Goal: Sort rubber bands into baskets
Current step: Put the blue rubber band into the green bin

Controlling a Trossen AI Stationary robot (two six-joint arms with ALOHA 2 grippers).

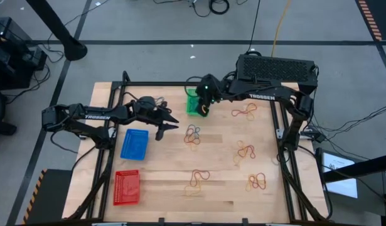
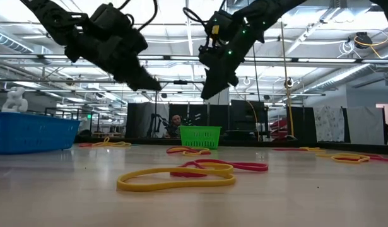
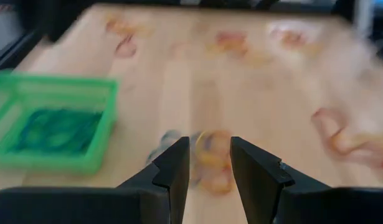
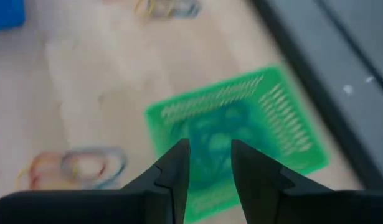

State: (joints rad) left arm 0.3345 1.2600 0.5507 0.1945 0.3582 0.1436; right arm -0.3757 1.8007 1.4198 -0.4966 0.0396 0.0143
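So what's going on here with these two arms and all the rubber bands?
The robot is sorting rubber bands into baskets. The right gripper hangs open above the green basket, which holds dark bands. The left gripper hovers open beside the blue basket, near a mixed pile. More piles lie on the table.

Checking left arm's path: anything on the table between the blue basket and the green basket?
In the high view, only bare wood lies between the blue basket and the green basket; the left gripper hangs above that stretch. The nearest rubber band cluster sits off the line.
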